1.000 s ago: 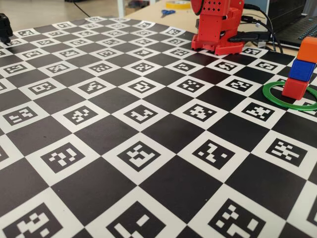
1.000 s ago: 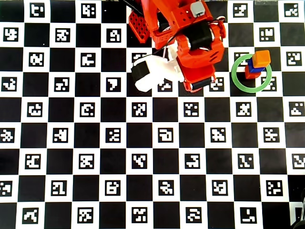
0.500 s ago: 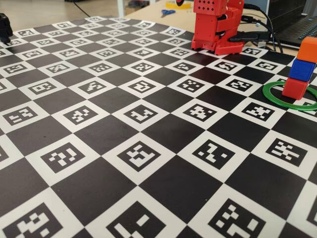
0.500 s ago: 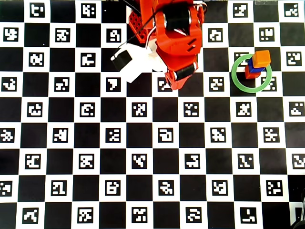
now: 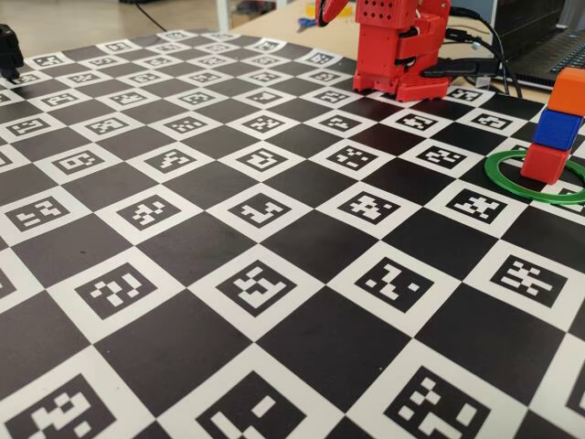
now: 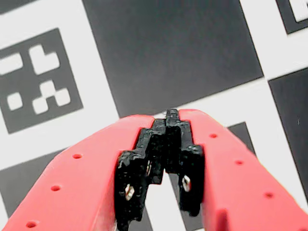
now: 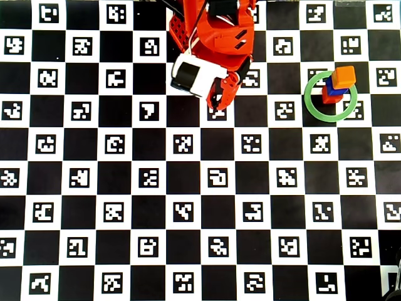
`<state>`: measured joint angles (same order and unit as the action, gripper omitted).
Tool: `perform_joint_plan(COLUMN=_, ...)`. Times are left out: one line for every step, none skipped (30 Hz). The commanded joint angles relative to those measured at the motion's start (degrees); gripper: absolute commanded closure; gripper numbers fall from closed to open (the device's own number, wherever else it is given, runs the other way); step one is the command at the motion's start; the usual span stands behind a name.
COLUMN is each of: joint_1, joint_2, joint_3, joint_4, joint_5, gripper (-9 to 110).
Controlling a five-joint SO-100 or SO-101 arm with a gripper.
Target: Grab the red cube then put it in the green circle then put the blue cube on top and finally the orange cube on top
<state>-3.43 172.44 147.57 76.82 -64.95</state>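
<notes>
Checkerboard matting printed with square black-and-white markers [image 7: 113, 188] covers most of the counter, and its left half, as the overhead view shows it, carries nothing of the task. Near the middle of the far edge, the red plastic arm [image 7: 216, 37] sits folded over its base, with the red two-finger gripper [image 7: 220, 103] pointing down at the mat; in the wrist view its black-padded jaws meet at the tips with nothing between them.

Toward the far right corner lies the thin flat bright green plastic ring [image 7: 313, 110], well apart from the gripper. Inside it stands the small matte red plastic cube [image 5: 544, 163], with the small matte deep-blue plastic cube [image 5: 558, 130] on it and the small matte orange plastic cube [image 5: 570, 91] on top. The stack looks complete, so I judge the task to be at its end.

The tower leans slightly toward the right in the fixed view, each cube offset from the one below, though the frame edge cuts it, so the overhang is hard to gauge. A knock to the counter or an arm sweep toward that corner could topple it out of the ring.
</notes>
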Motion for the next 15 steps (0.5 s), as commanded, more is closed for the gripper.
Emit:
perform_joint_plan(joint_1=-1.0, joint_2=6.2, joint_3=4.0, joint_4=-1.3, joint_5=-4.4, gripper=107)
perform_joint_plan(joint_1=-1.1, joint_2=7.3, joint_3=5.8, joint_4=-1.3, joint_5=-5.0, gripper=106)
perform_joint_plan(joint_1=-1.4, joint_2=8.5, joint_3=7.5, joint_4=-1.2, joint_5=-5.5, gripper=106)
perform_joint_plan(joint_1=-1.5, joint_2=9.6, joint_3=9.1, joint_4=-0.5, joint_5=-6.6, gripper=106)
perform_joint_plan(joint_1=-1.5, joint_2=10.5, joint_3=10.7, joint_4=-0.3, joint_5=-7.8, gripper=106)
perform_joint_plan(joint_1=-1.5, joint_2=11.5, joint_3=12.6, joint_4=-0.4, joint_5=-9.1, gripper=107)
perform_joint_plan(joint_1=-1.4, joint_2=13.1, joint_3=14.5, joint_4=-0.7, joint_5=-10.2, gripper=107)
perform_joint_plan(joint_1=-1.2, joint_2=14.8, joint_3=16.3, joint_4=-1.1, joint_5=-10.9, gripper=107)
perform_joint_plan(joint_1=-1.1, joint_2=16.3, joint_3=17.8, joint_4=-1.7, joint_5=-11.6, gripper=107)
perform_joint_plan(joint_1=-0.6, joint_2=17.4, joint_3=19.0, joint_4=-2.5, joint_5=-11.7, gripper=107)
perform_joint_plan(joint_1=-0.4, joint_2=18.1, joint_3=19.8, joint_4=-3.3, joint_5=-11.7, gripper=107)
perform_joint_plan(joint_1=-0.1, joint_2=18.8, joint_3=20.7, joint_4=-3.9, joint_5=-11.7, gripper=107)
perform_joint_plan(joint_1=0.1, joint_2=19.6, joint_3=21.6, joint_4=-4.5, joint_5=-12.3, gripper=107)
perform_joint_plan(joint_1=0.2, joint_2=20.0, joint_3=22.7, joint_4=-5.2, joint_5=-13.2, gripper=107)
perform_joint_plan(joint_1=0.2, joint_2=20.0, joint_3=23.7, joint_4=-6.0, joint_5=-14.3, gripper=107)
